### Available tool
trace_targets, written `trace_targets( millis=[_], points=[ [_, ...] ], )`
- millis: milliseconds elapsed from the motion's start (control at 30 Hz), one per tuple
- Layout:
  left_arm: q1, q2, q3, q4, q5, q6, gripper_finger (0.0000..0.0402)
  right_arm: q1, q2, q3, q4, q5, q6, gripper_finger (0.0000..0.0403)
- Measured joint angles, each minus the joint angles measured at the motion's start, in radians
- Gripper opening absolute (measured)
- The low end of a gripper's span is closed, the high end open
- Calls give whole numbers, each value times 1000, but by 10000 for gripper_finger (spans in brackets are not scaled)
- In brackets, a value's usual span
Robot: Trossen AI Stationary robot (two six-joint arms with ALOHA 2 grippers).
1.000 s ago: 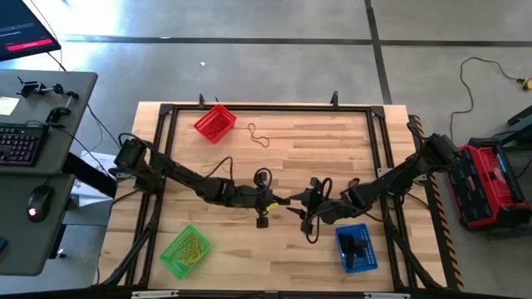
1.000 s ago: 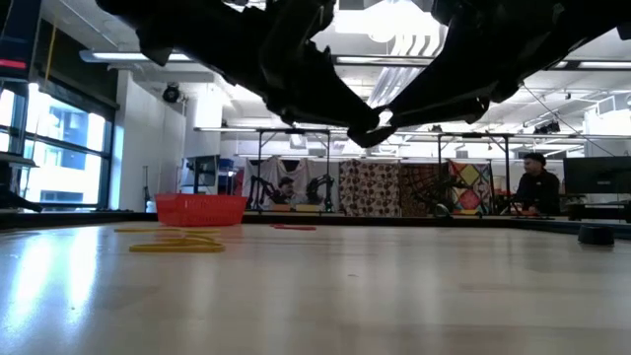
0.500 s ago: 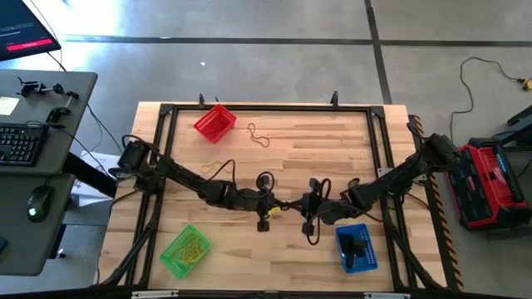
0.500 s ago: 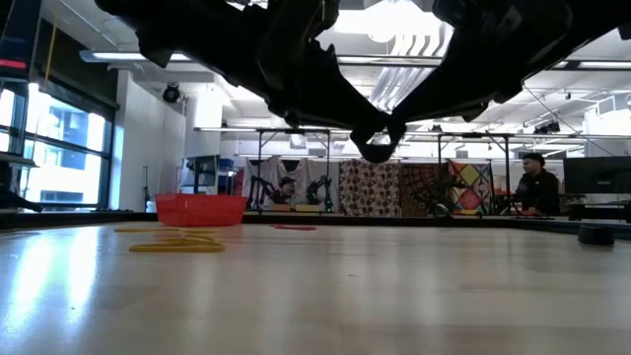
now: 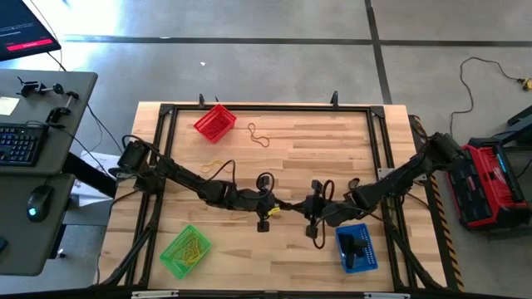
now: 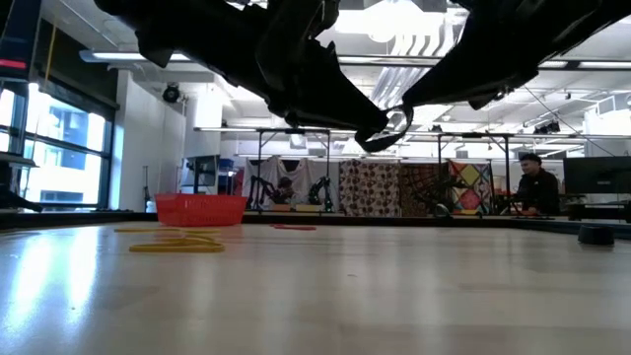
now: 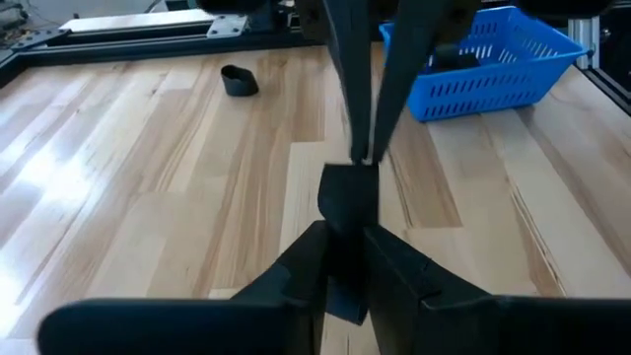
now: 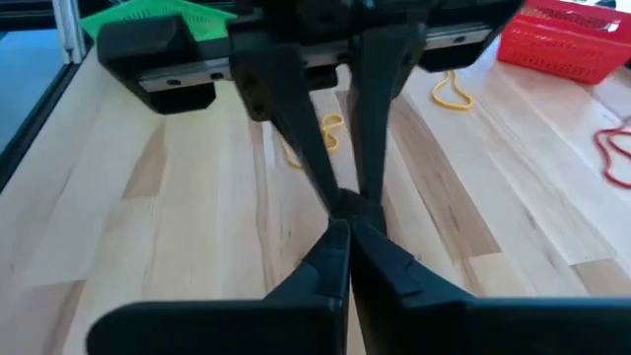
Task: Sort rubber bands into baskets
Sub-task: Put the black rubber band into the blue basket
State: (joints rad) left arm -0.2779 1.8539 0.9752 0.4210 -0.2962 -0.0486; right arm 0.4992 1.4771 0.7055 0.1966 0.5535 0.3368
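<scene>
- Rubber bands lay loose on my wooden table: a yellow one mid-left and a reddish one beside the red basket.
- A black band hung between both grippers at mid-table.
- I saw the left gripper slightly open around that band, with the right gripper clamped on it, tips nearly touching.
- The green basket sat front-left and the blue basket front-right.
- Beyond the table I saw patterned hangings and a seated person.

Looking straight down on the whole table; level from tabletop height; close behind each claw. Red basket shared.
</scene>
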Motion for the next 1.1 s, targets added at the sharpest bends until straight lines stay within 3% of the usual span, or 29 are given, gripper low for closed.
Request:
trace_targets(
  millis=[233,567,700,867,1100],
  points=[
    [0,0,0,1,-2,8,50,15,-28,0,-31,26,41,32],
    [0,0,0,40,-3,8,10,11,-24,0,-24,25,112,207],
    [0,0,0,53,0,8,10,-15,-24,0,-28,-13,129,234],
    [0,0,0,51,1,8,10,-41,-24,0,-36,-21,142,192],
    [0,0,0,52,20,7,17,-46,-24,0,-38,-83,105,24]
  ],
)
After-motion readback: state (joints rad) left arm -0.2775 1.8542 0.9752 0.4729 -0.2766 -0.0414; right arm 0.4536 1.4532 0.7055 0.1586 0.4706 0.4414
